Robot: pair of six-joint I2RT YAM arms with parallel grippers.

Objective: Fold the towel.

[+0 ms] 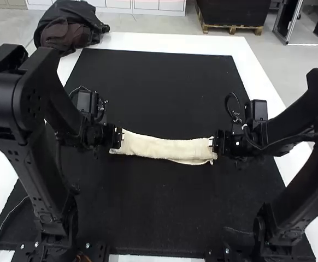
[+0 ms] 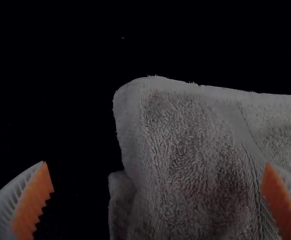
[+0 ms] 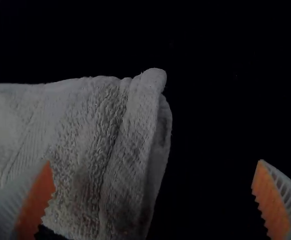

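While one white worktop carries everything, one black mat covers most of it. Two black arms stand at the near side, the left arm and the right arm, each hiding part of the mat and of the worktop's side edge. One dark bundle of fabric, partly brown, lies at the far left corner, well apart from the task's thing. One cream towel lies crosswise near the mat's middle, folded into a long, narrow strip between the two hands; the number of folds I cannot tell. The high view gives its whole length, with an under-layer peeking out at the near edge towards the right end. Two hands sit at its ends. Up close, the left hand has its two fingers wide apart, and the left wrist view reveals a rounded corner and a small flap. The right hand also has two fingers apart; its wrist view reveals stacked layers at the towel's end.
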